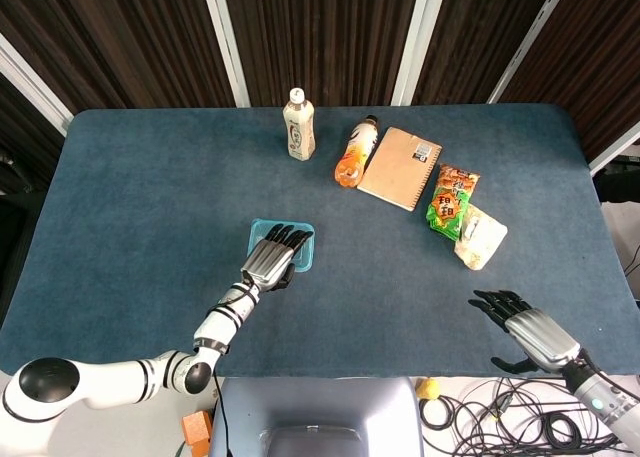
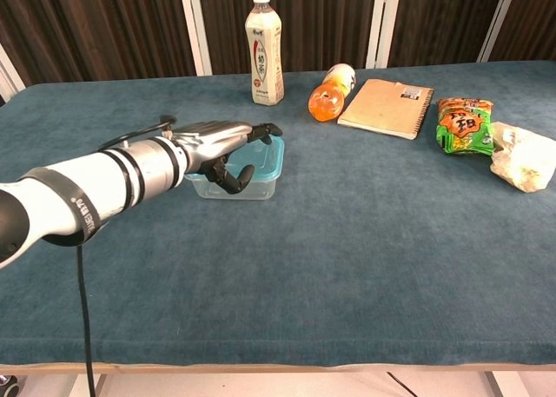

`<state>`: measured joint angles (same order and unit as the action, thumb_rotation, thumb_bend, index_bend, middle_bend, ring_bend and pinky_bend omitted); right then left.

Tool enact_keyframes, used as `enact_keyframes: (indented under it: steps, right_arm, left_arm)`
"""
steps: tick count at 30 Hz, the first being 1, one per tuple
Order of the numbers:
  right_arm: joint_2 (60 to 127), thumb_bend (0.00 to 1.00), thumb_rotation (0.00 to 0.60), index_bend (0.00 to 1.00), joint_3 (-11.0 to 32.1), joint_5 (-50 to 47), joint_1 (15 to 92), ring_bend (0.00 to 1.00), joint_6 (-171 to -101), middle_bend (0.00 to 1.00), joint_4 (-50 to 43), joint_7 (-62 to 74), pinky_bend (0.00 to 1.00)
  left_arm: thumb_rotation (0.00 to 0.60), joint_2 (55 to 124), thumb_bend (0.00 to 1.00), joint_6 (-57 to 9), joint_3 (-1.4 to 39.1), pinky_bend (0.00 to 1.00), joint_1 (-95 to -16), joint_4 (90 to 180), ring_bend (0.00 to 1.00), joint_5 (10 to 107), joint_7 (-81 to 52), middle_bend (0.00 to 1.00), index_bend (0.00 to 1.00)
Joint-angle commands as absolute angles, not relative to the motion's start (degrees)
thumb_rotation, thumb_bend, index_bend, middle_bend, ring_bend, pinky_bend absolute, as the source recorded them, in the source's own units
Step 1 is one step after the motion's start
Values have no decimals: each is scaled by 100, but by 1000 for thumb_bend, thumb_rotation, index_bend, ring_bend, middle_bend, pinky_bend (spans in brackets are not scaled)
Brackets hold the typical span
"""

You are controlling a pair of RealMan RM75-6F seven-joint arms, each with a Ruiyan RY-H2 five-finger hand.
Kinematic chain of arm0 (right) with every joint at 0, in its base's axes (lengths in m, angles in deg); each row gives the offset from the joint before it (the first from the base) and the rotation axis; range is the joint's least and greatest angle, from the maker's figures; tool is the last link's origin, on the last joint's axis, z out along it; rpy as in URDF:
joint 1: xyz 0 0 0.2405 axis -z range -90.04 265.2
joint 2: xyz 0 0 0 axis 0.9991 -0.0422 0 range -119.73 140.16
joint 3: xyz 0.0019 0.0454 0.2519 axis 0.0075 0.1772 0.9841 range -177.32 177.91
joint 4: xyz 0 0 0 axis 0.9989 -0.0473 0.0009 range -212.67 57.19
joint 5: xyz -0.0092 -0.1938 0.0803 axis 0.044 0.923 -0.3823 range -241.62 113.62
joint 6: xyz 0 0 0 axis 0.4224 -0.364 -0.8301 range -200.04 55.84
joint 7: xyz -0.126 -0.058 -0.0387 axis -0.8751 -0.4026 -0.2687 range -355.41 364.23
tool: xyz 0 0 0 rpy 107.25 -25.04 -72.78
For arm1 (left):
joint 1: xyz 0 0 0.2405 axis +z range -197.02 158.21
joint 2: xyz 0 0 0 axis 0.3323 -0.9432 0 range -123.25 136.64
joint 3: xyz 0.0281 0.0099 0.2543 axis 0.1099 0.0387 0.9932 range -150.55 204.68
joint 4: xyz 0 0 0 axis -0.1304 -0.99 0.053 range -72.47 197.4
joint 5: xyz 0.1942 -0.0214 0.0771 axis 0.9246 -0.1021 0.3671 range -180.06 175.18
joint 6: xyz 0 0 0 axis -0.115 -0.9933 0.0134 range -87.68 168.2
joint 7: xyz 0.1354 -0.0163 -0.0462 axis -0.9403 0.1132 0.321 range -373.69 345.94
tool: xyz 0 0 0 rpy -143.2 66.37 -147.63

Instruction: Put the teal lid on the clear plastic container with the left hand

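The teal lid (image 1: pixel 306 248) lies on top of the clear plastic container (image 2: pixel 261 188) in the middle left of the table. My left hand (image 1: pixel 272 259) lies flat over the lid, fingers stretched toward its far edge and covering most of it. In the chest view the left hand (image 2: pixel 217 142) has its thumb curled down in front of the container's near wall. It holds nothing. My right hand (image 1: pixel 527 331) hovers by the table's near right edge with fingers spread and empty; the chest view does not show it.
At the back stand a white drink bottle (image 1: pixel 298 125), a lying orange bottle (image 1: pixel 355 153) and a brown notebook (image 1: pixel 401 167). A green snack bag (image 1: pixel 452 201) and a pale packet (image 1: pixel 481 237) lie at the right. Cables trail below the near edge.
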<state>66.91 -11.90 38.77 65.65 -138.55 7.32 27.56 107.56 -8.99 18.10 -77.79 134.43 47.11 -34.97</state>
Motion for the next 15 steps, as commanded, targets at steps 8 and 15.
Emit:
enact_keyframes:
  steps: [8, 15]
  right_arm:
    - [6694, 202, 600, 0, -1204, 3887, 6538, 0, -13826, 0, 713, 2802, 0]
    - [6707, 202, 600, 0, -1195, 3857, 6524, 0, -13779, 0, 759, 2723, 0]
  left_arm:
    - [600, 10785, 679, -799, 1872, 0, -7748, 13390, 3, 4574, -3954, 277, 0]
    - [600, 10721, 693, -842, 1824, 0, -7733, 13540, 33, 4518, -4129, 333, 0]
